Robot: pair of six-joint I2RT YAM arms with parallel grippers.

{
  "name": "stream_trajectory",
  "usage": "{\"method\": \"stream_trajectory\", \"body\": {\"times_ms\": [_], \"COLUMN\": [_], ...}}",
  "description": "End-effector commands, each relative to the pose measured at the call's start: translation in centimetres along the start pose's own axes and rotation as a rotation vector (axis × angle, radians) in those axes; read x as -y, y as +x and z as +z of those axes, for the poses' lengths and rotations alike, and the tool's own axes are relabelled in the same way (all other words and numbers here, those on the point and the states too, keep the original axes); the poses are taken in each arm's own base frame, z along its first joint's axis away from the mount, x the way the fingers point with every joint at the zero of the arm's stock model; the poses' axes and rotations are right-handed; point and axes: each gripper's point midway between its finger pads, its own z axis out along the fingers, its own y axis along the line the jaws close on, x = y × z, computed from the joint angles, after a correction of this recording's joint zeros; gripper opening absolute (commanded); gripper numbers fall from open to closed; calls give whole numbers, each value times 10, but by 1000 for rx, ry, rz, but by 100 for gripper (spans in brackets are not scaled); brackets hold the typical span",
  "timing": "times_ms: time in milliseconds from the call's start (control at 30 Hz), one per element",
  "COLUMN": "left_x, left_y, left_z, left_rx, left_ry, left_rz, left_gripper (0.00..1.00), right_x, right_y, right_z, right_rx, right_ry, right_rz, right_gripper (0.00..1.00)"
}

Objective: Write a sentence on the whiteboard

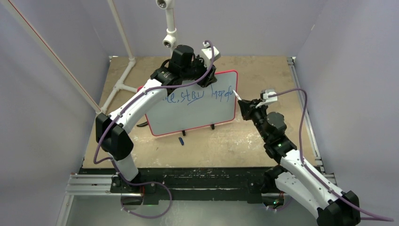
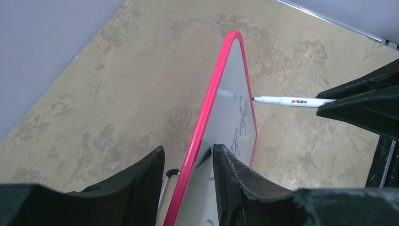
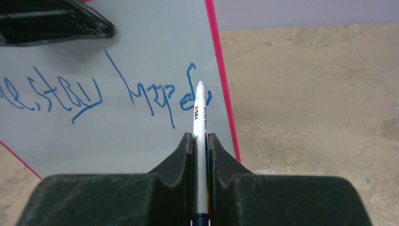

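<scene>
On the brown surface [image 1: 263,70], toward its far middle, the whiteboard [image 1: 197,117] stands up on its small black feet [image 1: 212,126] with its face turned to the arms. The sentence [image 1: 200,96] runs in blue across the upper part of the board. From the right wrist view it reads roughly "…e, stay", with that word underlined, then a last scrawled word that reaches almost to the red frame. In the top view the left arm [image 1: 141,101] hides its beginning.

The marker [image 3: 200,117], a white pen, points at the final letter. Whether its tip touches the board or hangs just off it cannot be told. The right jaws are closed tight on the marker's barrel. The left jaws straddle the board's top edge, one finger on each face, but whether they actually press on the board cannot be told.

Judging from this, the writing is at its closing strokes and the task is nearly done. The next move calls for a short, light stroke that stops before the frame, then a lift of the tip straight off the face. The left jaws must steady the board against that push.

A small dark blue object [image 1: 181,140], possibly the cap, lies on the surface just in front of the board.
</scene>
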Motion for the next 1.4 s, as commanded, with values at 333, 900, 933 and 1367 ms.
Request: {"method": "stream_trajectory", "body": {"times_ms": [333,900,933,1367], "left_x": [7,5,6,5], "left_y": [-13,-12,-11,-12], "left_z": [-14,-13,-13,-13], "left_rx": [38,34,34,36], "left_ry": [18,16,17,18], "left_rz": [-1,-2,-2,-5], "left_gripper": [41,41,41,41], "right_x": [-13,-6,-5,1], "right_y": [-53,-52,-49,-4], "right_z": [3,13,13,6], "right_rx": [150,148,142,19], "right_ry": [-36,12,14,17], "right_rz": [-17,-18,-17,20], "right_gripper": [0,0,0,0]}}
